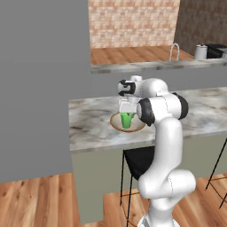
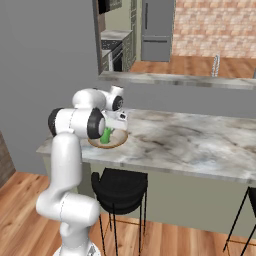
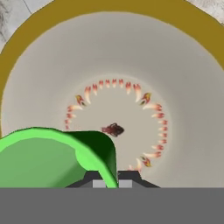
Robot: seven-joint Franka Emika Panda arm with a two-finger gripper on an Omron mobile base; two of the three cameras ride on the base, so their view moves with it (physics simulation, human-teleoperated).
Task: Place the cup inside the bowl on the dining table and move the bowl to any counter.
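Bowl [image 1: 116,123] sits on the dining table [image 1: 88,128], toward the near long edge and not far from the table's end by the grey wall [image 1: 40,88]; bare marble runs well away on the other side. Gripper [image 1: 127,111] hangs directly over the bowl, jaws pinched shut on the rim of the cup [image 1: 127,120]. In the hand view the cup wall [image 3: 103,153] passes between the two finger tips [image 3: 92,178], with the cup's open mouth to one side. Cup is inside the bowl's rim outline in both base views, tilted in the right one [image 2: 106,136]; cannot tell if its base touches the bowl floor. Bowl interior [image 3: 183,109] beige, brown rim, ring of small red-orange marks around a dark centre mark. Two black stools [image 2: 119,187] stand under the near edge. Counter [image 1: 150,65] with a faucet [image 1: 174,51] lies beyond the table.
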